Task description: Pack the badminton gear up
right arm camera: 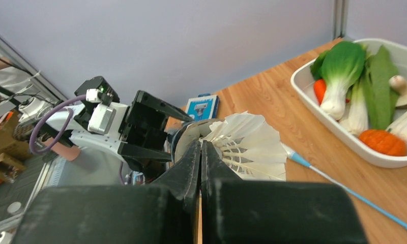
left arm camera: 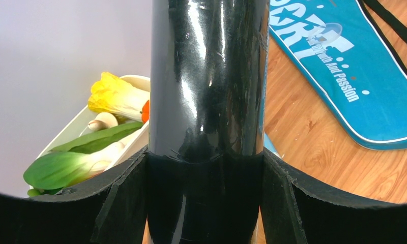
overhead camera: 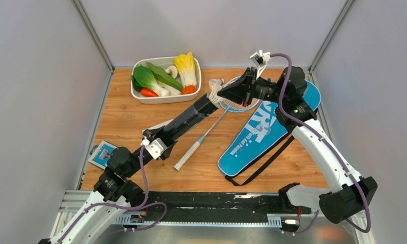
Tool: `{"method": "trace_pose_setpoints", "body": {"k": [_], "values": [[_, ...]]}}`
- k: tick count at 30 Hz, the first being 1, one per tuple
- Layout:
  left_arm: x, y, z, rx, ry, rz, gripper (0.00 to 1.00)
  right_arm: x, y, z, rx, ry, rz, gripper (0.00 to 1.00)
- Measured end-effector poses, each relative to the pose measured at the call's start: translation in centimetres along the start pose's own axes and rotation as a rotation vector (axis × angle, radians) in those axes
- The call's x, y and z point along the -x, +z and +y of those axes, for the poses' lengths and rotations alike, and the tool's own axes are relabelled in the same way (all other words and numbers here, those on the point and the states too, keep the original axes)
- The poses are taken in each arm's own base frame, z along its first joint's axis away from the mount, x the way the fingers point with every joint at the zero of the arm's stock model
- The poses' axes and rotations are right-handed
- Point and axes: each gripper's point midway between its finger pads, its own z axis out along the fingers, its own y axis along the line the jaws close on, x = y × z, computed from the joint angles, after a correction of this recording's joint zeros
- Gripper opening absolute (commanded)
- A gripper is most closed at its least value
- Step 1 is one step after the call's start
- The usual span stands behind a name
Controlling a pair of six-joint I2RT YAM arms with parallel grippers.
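My left gripper (overhead camera: 158,141) grips the long black tube (overhead camera: 191,116) and holds it slanted above the table, its open end toward the back. In the left wrist view the tube (left arm camera: 206,76) fills the space between the fingers (left arm camera: 125,193). My right gripper (overhead camera: 228,94) is shut on a white feather shuttlecock (right arm camera: 250,145), held at the tube's mouth (right arm camera: 186,137). A light-blue racket with a white handle (overhead camera: 187,156) lies under the arms. The blue "SPORT" cover (overhead camera: 262,132) lies flat to the right with its black strap (overhead camera: 265,165). A second racket is hidden.
A white tray (overhead camera: 140,96) of toy vegetables stands at the back left and shows in the right wrist view (right arm camera: 333,137). A small blue-and-white card (overhead camera: 102,154) lies at the table's left edge. Grey walls close in the table on three sides.
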Motion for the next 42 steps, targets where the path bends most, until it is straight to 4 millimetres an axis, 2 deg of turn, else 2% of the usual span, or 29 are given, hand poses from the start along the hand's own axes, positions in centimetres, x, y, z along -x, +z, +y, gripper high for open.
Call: {"method": "trace_pose_setpoints", "body": {"k": [6, 20, 22, 27, 35, 37, 40, 42], "values": [[0.1, 0.0, -0.2, -0.011, 0.000, -0.005, 0.38, -2.7, 0.9, 0.9, 0.039, 0.072, 0.043, 0.00], [0.4, -0.2, -0.4, -0.019, 0.003, -0.020, 0.38, -4.1, 2.4, 2.9, 0.123, 0.129, 0.037, 0.01], [0.2, -0.2, -0.5, -0.023, 0.001, -0.013, 0.38, -4.3, 2.5, 3.0, 0.129, 0.137, 0.040, 0.06], [-0.1, -0.2, -0.6, -0.026, -0.001, -0.004, 0.38, -4.5, 2.8, 2.7, 0.126, 0.156, 0.045, 0.27], [-0.1, -0.2, -0.7, -0.034, 0.000, -0.006, 0.38, -4.7, 2.8, 2.2, 0.089, 0.188, 0.056, 0.54], [0.0, -0.2, -0.7, -0.031, 0.000, -0.008, 0.38, -4.4, 2.7, 1.8, 0.066, 0.190, 0.049, 0.58], [0.2, -0.2, -0.5, -0.024, 0.001, -0.014, 0.38, -3.6, 2.2, 1.5, 0.024, 0.193, 0.033, 0.59], [0.6, -0.2, -0.4, -0.021, 0.005, -0.033, 0.38, -2.2, 1.4, 2.4, 0.001, 0.174, 0.001, 0.60]]}}
